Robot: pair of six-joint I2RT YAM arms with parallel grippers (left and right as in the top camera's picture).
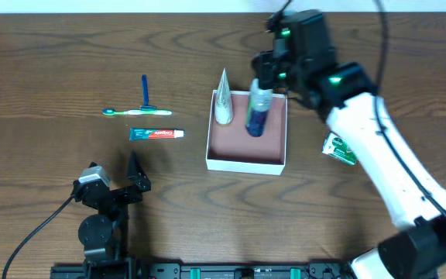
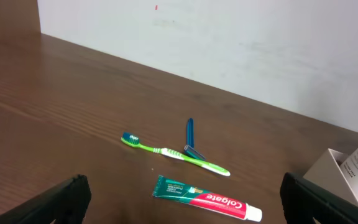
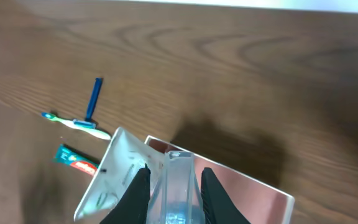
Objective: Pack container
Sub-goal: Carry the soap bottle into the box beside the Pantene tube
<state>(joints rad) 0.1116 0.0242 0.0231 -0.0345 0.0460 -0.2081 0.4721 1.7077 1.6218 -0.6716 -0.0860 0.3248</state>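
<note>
Now the container (image 1: 245, 163) holds a white tube (image 1: 223, 102) and a blue bottle (image 1: 256, 118).
Right gripper (image 1: 263, 81) grasps the bottle; left gripper (image 1: 113, 174) gapes (toothbrush (image 1: 136, 112), razor (image 1: 145, 91), toothpaste (image 1: 156, 134) outside).

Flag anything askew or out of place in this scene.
The white tube stands upright in the far-left corner of the container instead of lying flat inside. On the table, the razor lies crosswise with its head touching the toothbrush. Nothing looks spilled or damaged.
</note>
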